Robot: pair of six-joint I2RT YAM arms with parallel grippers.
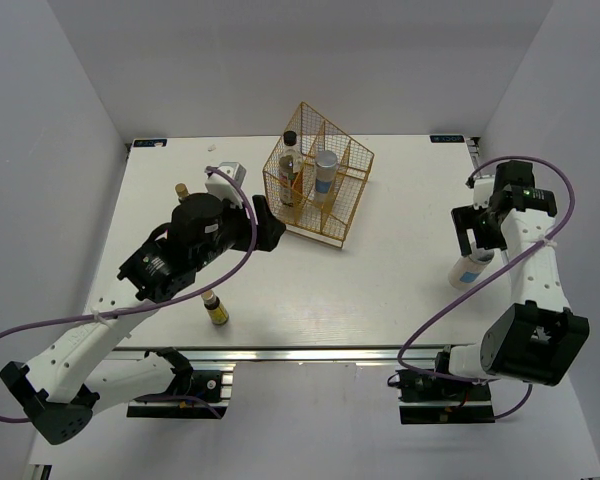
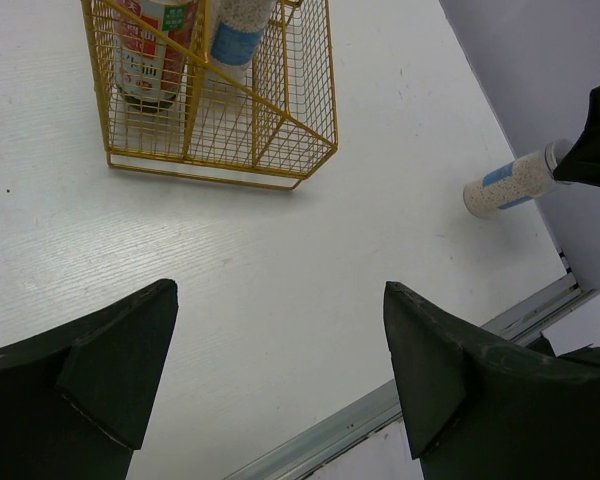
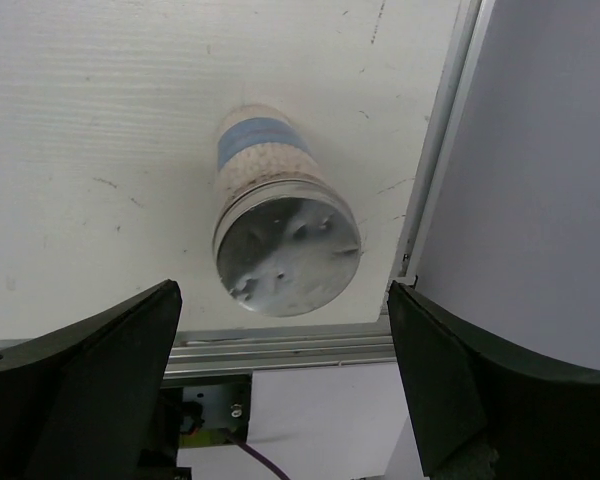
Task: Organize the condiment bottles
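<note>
At the right edge of the tabletop (image 3: 100, 120), a white bottle (image 3: 280, 215) stands upright, so your right claw (image 3: 280, 300) hangs over it wide open, empty, to straddle it. Your left claw (image 2: 280, 290), open and empty, faces the basket (image 2: 280, 110).

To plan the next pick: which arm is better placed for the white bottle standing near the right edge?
Right. The right pincer hangs open over the white bottle; the left pincer is away by the basket.
</note>
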